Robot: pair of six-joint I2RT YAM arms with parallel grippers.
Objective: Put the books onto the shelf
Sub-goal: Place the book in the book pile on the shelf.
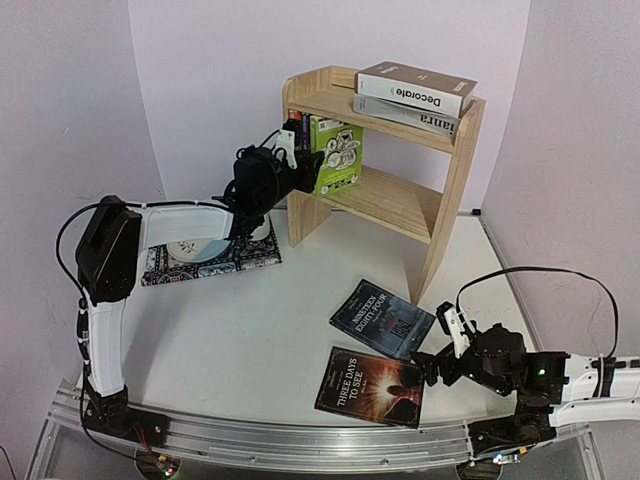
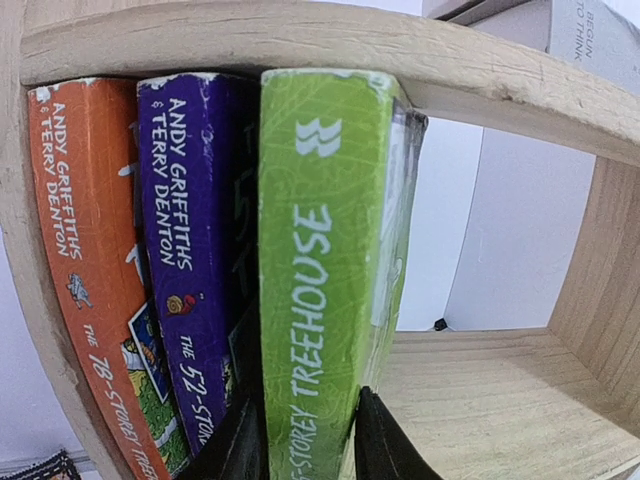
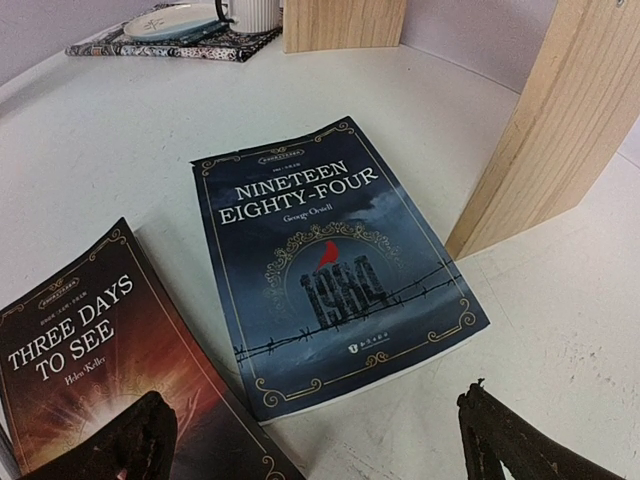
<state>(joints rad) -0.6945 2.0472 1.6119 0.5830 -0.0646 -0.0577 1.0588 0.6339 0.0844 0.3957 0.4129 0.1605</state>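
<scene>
Green "Treehouse" paperback [image 2: 320, 280] is upright on the lower tier of the pine shelf [image 1: 452, 190], at that tier's left end, spine out. Just beside it to the left stand the purple paperback [image 2: 195, 250] and the orange paperback [image 2: 90, 260], with the orange one against the side panel. The left gripper [image 2: 312, 440] is right at the foot of the green spine, one dark finger [image 2: 240, 445] slipped between purple and green, the other on the green book's open side. The fingers sit close against the covers, but I cannot tell whether they are pinching or loose.

Up on the top tier, thick "Decorate" [image 1: 415, 88] lies flat on grey "ianra" [image 1: 420, 118], both spines facing out. The shelf itself stands toward the far edge of the tabletop [image 1: 250, 340].

Two books are still down on the tabletop, close to the near edge and right of the middle: "Nineteen Eighty-Four" [image 3: 330, 260] lies face up near the shelf's right side panel, and "Three Days to See" [image 3: 80, 350] lies face up just beside it, closer to the near edge. The right gripper [image 3: 320, 440] hangs low at their right side, fingers spread wide apart, gripping nothing.

Over by the left edge, a patterned placemat [image 3: 170, 48] carries a plate [image 3: 175, 20] and a white mug [image 3: 250, 12].
</scene>
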